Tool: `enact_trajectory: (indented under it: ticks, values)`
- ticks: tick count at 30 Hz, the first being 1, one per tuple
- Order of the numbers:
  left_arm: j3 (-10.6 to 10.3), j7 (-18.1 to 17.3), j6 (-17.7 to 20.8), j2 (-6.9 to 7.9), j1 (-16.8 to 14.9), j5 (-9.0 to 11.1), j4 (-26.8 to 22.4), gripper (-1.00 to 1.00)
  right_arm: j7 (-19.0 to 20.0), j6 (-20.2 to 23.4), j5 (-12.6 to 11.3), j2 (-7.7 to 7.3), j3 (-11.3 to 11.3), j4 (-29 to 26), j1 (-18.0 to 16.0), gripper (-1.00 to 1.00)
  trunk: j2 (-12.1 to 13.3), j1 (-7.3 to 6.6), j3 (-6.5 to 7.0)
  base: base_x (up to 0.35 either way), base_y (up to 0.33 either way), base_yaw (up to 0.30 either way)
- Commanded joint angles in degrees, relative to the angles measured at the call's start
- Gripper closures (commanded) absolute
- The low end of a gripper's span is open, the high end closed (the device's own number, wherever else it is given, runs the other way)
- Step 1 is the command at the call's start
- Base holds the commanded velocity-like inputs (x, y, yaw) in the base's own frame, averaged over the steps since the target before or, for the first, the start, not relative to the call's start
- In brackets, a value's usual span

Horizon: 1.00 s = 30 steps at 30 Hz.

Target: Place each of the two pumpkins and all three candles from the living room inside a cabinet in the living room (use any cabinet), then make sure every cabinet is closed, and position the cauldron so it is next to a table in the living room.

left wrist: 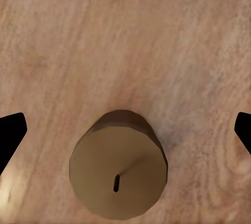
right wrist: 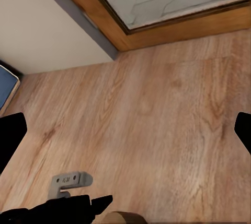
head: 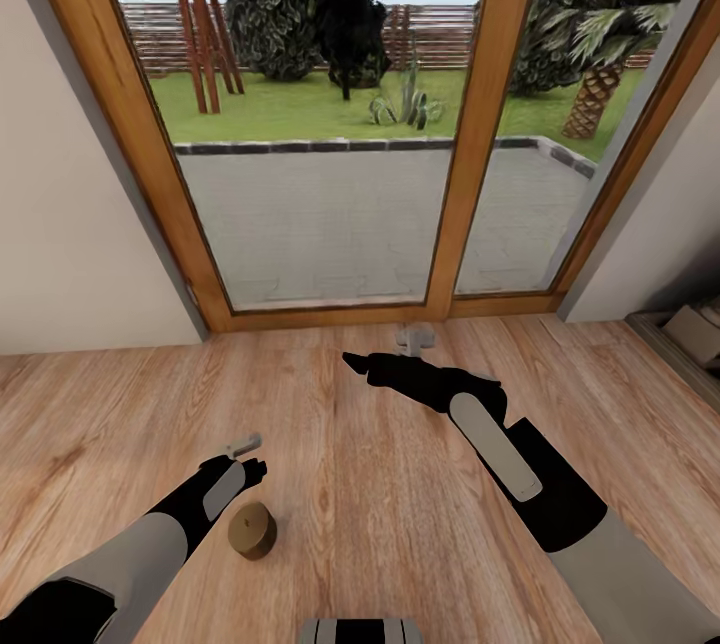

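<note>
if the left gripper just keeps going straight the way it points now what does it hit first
Most likely the candle: in the left wrist view it stands upright on the wooden floor between the open jaws, somewhat off the view's centre. The left gripper hangs just above it, though the exact gap is unclear.

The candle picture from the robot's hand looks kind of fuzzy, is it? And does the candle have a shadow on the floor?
Left wrist view: no, the candle looks sharp-edged; only the wood grain of the floor looks a bit smeared; a faint darker patch lies on the floor beside it. Head view: the candle is small but clear, with only a thin shadow at its base; the garden outside the glass door is bright daylight.
</note>
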Motion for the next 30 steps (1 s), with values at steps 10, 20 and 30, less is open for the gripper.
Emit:
enact_trajectory:
  ticks: [10,20,30]
  values:
    - [-0.5,0.4,0.0,0.06,0.0,0.5,-0.2,-1.0,-0.5,0.0,-0.7,-0.04,0.1,-0.3,-0.1,-1.0,-0.2,0.24,-2.27,0.0,0.0,0.0]
    - [-0.5,0.4,0.0,0.06,0.0,0.4,-0.2,-1.0,10.2,0.9,-0.9,-0.22,0.0,-5.4,-0.2,-1.0,-0.2,0.37,-3.38,0.0,0.0,0.0]
    - [-0.5,0.4,-0.1,0.06,0.0,0.5,-0.2,-1.0,12.9,0.6,-0.9,-1.73,0.0,-5.6,-0.2,-1.0,-0.3,0.53,-4.71,0.0,0.0,0.0]
